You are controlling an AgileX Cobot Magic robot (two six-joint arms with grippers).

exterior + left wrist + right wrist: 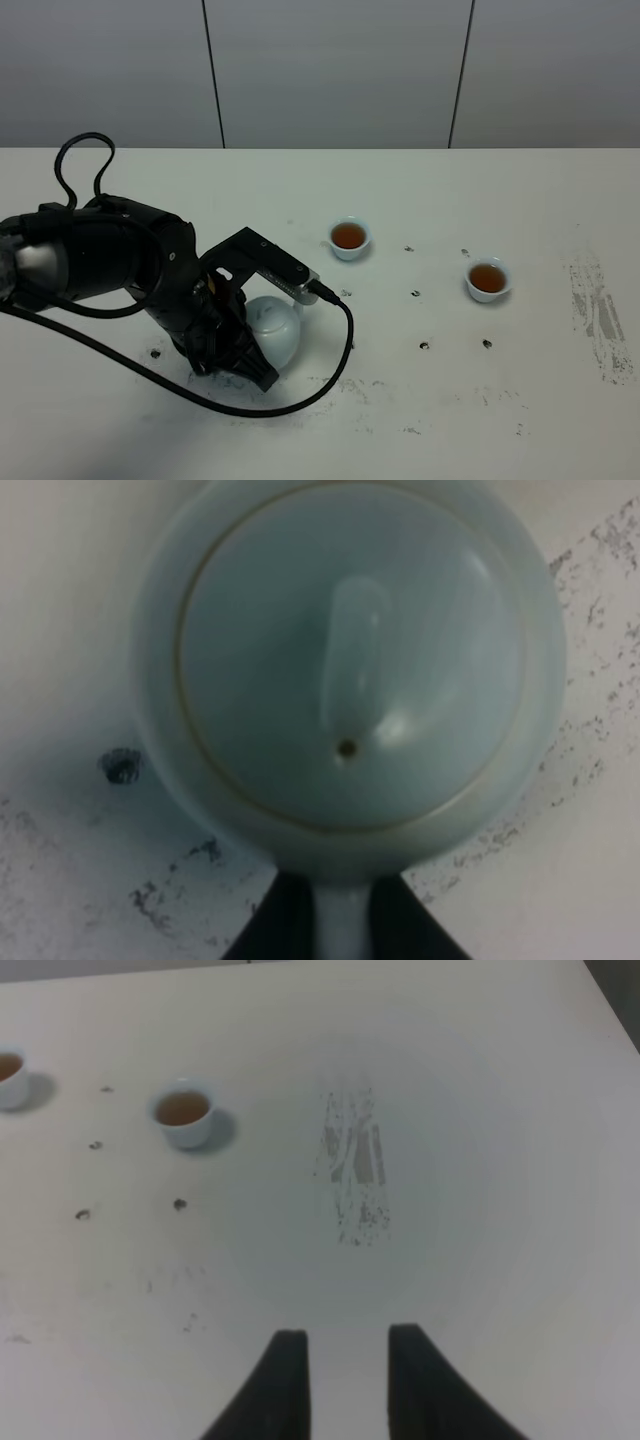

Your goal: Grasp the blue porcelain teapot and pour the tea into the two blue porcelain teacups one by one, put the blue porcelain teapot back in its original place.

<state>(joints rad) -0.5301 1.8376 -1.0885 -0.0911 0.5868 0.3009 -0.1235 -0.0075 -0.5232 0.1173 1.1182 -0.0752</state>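
The blue porcelain teapot (274, 326) is held just above the white table (470, 410), front left of the middle. My left gripper (243, 345) is at its handle side. In the left wrist view the pot (350, 660) fills the frame from above, lid on, and my left gripper (343, 928) is shut on its handle. The two blue porcelain teacups hold brown tea: one (349, 237) is behind and right of the pot, the other (488, 279) is further right. Both show in the right wrist view (184, 1113) (8, 1072). My right gripper (348, 1365) is open and empty above bare table.
The left arm's black cable (320, 385) loops on the table in front of and right of the teapot. Small dark marks (424, 345) dot the table between the cups. A grey scuffed patch (600, 310) lies near the right edge, also in the right wrist view (355, 1175).
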